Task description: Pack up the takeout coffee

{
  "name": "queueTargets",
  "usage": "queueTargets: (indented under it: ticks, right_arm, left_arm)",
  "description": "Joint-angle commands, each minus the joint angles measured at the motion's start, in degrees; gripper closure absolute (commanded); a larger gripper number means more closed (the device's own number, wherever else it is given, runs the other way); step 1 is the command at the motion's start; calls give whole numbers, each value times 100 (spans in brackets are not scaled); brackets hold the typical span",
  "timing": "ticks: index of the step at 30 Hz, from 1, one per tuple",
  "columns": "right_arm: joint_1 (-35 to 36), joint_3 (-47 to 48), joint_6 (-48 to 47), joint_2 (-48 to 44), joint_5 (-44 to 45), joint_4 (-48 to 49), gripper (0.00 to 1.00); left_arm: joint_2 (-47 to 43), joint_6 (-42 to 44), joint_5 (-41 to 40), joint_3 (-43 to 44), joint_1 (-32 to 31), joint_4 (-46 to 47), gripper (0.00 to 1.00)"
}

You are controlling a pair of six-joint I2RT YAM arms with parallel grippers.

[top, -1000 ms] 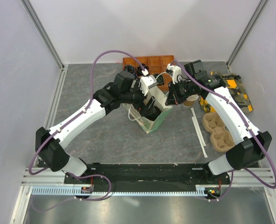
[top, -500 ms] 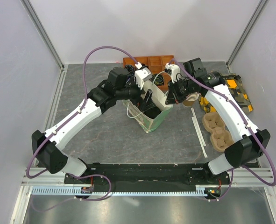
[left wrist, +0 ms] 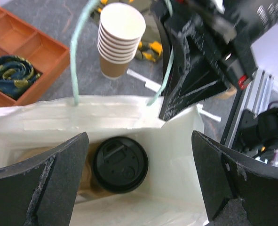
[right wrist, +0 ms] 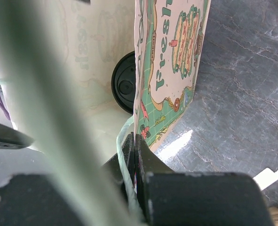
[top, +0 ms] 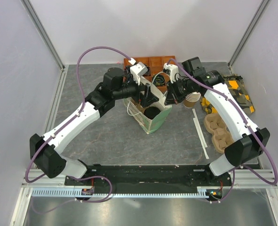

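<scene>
1. Change: over the last sec the L claw [top: 146, 96] has come up out of the bag [top: 153, 123]. It was down inside; now it hangs just above the mouth.
2. The coffee [left wrist: 120, 164] stays behind. It sits upright on the bag floor, black lid up, nothing touching it.
3. L claw: fingers wide apart, empty, one on each side of the bag mouth in its wrist view.
4. Meaning: the drop looks done and the cup is packed. My guess at what's left: pull the L arm clear, then let the bag go.
5. R claw [right wrist: 135, 146]: together, pinched on the bag's top edge by a green handle [left wrist: 73, 61], keeping the mouth open. No shift over the sec.
6. L arm pose: reaches from its near-left base diagonally fwd, elbow out left, wrist bent so the claw points nearly level across the bag's mouth.
7. R arm pose: comes from the near-right base, forearm angled in toward centre, claw at the bag's right rim.
8. A cup stack [top: 191, 100] stands on the desk [top: 106, 132] just right of the R claw, apart from the bag.
9. Risk: the bag wall looks thin and may fold in if the R claw lets go early.
</scene>
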Motion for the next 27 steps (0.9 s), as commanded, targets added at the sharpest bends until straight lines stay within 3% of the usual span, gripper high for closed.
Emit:
queueTargets:
  ticks: [1, 10, 17, 27]
  right_arm:
    - [26, 328, -117, 94, -112, 20, 100]
    - [35, 697, -3, 384, -77, -7, 87]
    - [88, 960, 41, 577, -121, -15, 68]
    - [193, 1321, 59, 753, -121, 72, 52]
  left_arm:
    - [-266, -461, 50, 140, 181, 553, 4]
    - [-389, -444, -257, 290, 620, 193, 3]
    - [-477, -426, -433, 316, 840, 78, 3]
    - [-477, -294, -741, 263, 1130, -98, 3]
